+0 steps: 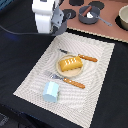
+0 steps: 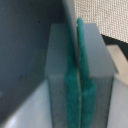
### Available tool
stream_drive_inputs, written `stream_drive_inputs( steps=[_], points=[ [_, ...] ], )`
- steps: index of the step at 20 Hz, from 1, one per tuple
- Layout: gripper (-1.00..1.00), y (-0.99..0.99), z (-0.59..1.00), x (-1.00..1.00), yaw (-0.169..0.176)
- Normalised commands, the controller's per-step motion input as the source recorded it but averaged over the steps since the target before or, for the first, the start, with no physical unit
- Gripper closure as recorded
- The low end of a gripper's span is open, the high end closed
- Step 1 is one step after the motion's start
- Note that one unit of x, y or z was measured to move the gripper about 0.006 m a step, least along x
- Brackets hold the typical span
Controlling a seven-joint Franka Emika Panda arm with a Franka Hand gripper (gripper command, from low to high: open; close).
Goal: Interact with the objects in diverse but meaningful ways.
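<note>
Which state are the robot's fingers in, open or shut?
Shut. In the wrist view the two green pads of the fingers press close together, and only a thin grey wall shows between them.

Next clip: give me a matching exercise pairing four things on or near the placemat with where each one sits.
Things:
1. bread loaf
2. pale blue carton
3. knife
4. grey pot

Places:
A. on the brown board beyond the placemat
B. on the small plate
C. near corner of the placemat
D. just beyond the plate, orange handle toward the exterior view's right

Pairs: 1-B, 2-C, 3-D, 4-A
</note>
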Motion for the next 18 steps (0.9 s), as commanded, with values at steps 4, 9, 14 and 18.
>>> stream_drive_inputs(
  steps=[4,9,14,18],
  points=[
    [1.00,0.00,-0.35,-0.45,0.038],
    [1.00,0.00,-0.33,-0.40,0.033],
    [1.00,0.01,-0.36,-0.40,0.023],
    [-1.00,0.00,-0.31,-0.25,0.020]
  ],
)
